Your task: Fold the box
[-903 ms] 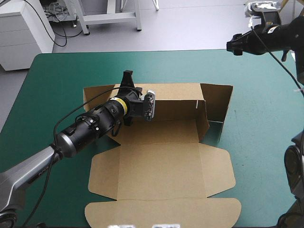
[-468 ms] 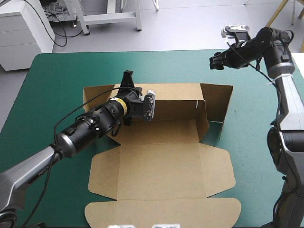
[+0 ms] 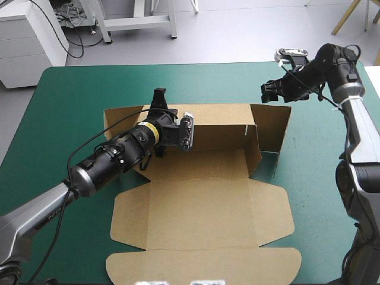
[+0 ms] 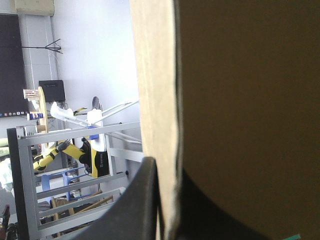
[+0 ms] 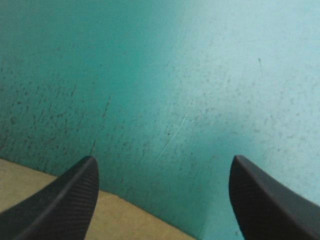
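Note:
The brown box [image 3: 199, 208] lies in the middle of the teal-green cover, its back wall [image 3: 219, 127] and right side wall [image 3: 272, 126] raised, its front flaps and lid flat. My left gripper [image 3: 158, 98] is shut on the back wall's top edge left of its middle. In the left wrist view the board's edge [image 4: 157, 75] stands between the black fingers [image 4: 142, 200] of the left gripper [image 4: 167, 170]. My right gripper [image 3: 268, 92] hovers open just beyond the box's far right corner. In its own view the right gripper [image 5: 162, 160] faces bare cover, with a strip of board [image 5: 30, 187] by one finger.
Bare teal-green cover [image 3: 77, 95] runs around the box on every side, widest at the far left and the far right. The lid's rounded front flap [image 3: 202, 267] reaches close to the table's near edge.
My right arm has swung in from the table's far right and come down toward the box's far right corner. The left gripper and the box have stayed put.

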Tool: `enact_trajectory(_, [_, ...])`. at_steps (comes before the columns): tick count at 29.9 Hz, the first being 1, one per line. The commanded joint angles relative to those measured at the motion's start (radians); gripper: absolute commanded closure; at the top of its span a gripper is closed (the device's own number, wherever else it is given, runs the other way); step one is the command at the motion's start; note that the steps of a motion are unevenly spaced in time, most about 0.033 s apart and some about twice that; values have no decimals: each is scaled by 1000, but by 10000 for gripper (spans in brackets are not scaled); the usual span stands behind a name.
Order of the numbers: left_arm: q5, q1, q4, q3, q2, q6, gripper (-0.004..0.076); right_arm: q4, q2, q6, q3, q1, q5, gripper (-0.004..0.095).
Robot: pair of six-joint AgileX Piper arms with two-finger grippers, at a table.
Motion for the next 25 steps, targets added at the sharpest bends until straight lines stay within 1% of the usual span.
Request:
enact_trajectory(1, [-13,-26,-80,4,2,-16,734,49,-137,-27,38,0,-23,237])
enact_trajectory(7, [16,-26,-80,4,2,-21,734,72,-250,-72,225,0,-23,237])
enact_trajectory(10, [22,-26,-80,4,2,-21,734,103,-296,-123,320,0,-53,241])
enact_trajectory(14, [26,-26,-82,4,2,-25,734,160,-367,-206,453,0,-145,259])
enact_trajectory(17, [28,-26,-84,4,2,-49,734,217,-426,-302,562,0,-239,260])
enact_trajectory(22, [39,-26,-84,4,2,-51,734,333,-527,-515,765,0,-426,260])
enact_trajectory(25, [39,-26,-84,4,2,-51,734,410,-567,-628,851,0,-487,260])
